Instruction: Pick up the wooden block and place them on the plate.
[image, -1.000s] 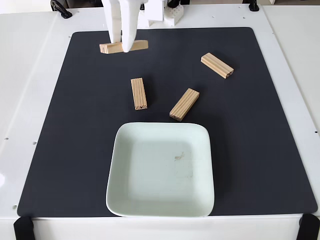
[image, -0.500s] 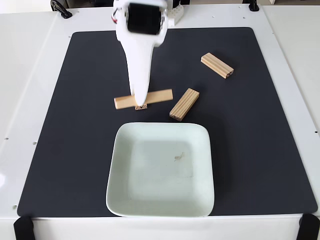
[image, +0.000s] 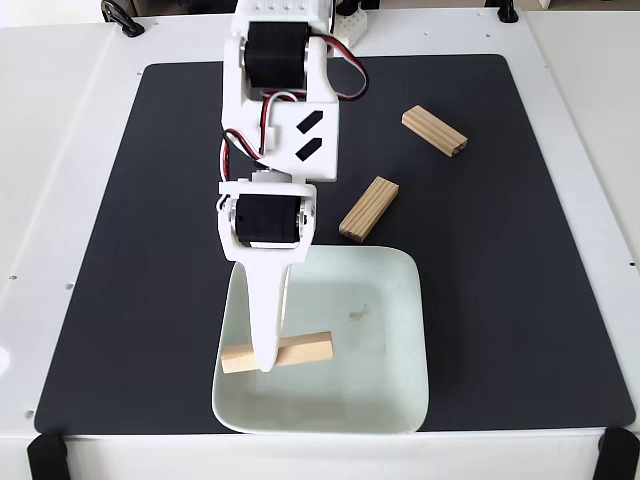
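Note:
My white gripper reaches out over the pale mint-green plate and is shut on a wooden block, held crosswise above the plate's near left part. Whether the block touches the plate I cannot tell. A second wooden block lies on the black mat just beyond the plate's far edge. A third wooden block lies at the far right of the mat. My arm hides the mat area behind the plate's left corner.
A black mat covers most of the white table. Open mat lies to the left and right of the plate. Black clamps sit at the table's corners.
The gripper has carried the block from the far left of the mat, across the middle, to above the plate. The arm has stretched toward the camera and now covers the block that lay left of centre.

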